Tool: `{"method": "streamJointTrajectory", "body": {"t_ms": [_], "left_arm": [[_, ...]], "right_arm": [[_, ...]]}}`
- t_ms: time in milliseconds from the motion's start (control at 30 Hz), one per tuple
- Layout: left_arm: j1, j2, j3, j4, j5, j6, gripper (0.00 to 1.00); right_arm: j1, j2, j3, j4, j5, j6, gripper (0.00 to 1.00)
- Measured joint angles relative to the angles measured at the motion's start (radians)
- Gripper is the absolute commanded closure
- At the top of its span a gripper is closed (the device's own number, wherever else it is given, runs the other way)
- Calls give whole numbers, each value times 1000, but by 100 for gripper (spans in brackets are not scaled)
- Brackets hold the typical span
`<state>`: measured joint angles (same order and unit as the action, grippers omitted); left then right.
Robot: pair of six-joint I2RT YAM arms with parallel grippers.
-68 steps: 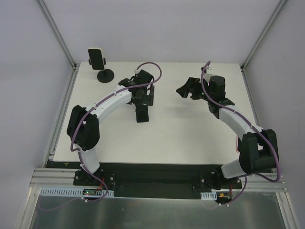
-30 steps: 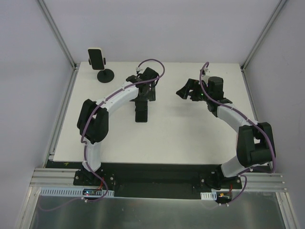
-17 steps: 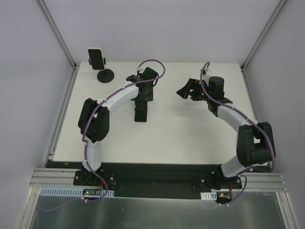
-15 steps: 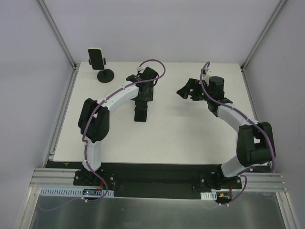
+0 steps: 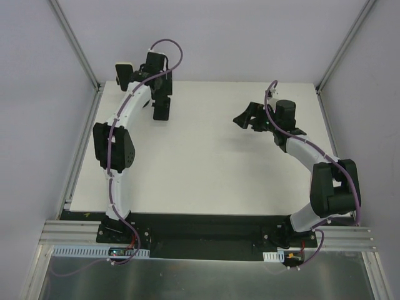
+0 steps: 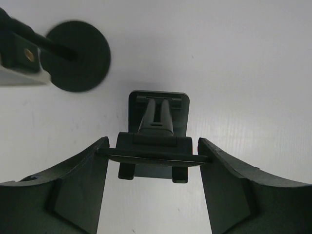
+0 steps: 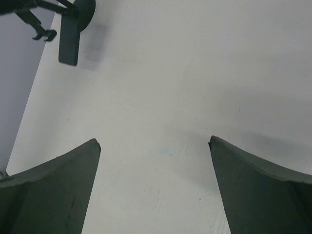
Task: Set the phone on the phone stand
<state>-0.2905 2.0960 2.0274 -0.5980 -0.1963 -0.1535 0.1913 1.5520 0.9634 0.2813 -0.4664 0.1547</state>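
The phone stand has a white-rimmed cradle (image 5: pixel 124 73) on a stem with a round black base (image 6: pixel 75 56), at the table's back left corner. My left gripper (image 5: pixel 161 94) is shut on the black phone (image 5: pixel 162 108) just right of the stand, above the table. In the left wrist view the fingers (image 6: pixel 80 185) pinch the phone's thin edge (image 6: pixel 153 157); a black block with two small feet shows behind it. My right gripper (image 5: pixel 240 119) is open and empty over the table's right half. Its wrist view (image 7: pixel 153 141) shows the phone (image 7: pixel 68 43) and stand base (image 7: pixel 84 9) far off.
The white table (image 5: pixel 206 162) is enclosed by pale walls with metal posts at the back corners (image 5: pixel 78 44). The stand sits close to the left wall and back edge. The right arm (image 5: pixel 300 147) arcs over the table's right side.
My left arm has swung from the table's middle to the back left, carrying the phone up beside the stand. The right arm has barely moved.
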Motion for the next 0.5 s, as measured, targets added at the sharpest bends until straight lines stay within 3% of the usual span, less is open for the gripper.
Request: {"method": "streamJointTrajectory", "body": {"t_ms": [267, 500], "left_arm": [[110, 205, 279, 42, 81, 51, 100], [108, 328, 327, 45, 117, 51, 100]], "right_arm": [[-2, 37, 2, 6, -21, 13, 4], [-2, 60, 13, 10, -32, 21, 4]]}}
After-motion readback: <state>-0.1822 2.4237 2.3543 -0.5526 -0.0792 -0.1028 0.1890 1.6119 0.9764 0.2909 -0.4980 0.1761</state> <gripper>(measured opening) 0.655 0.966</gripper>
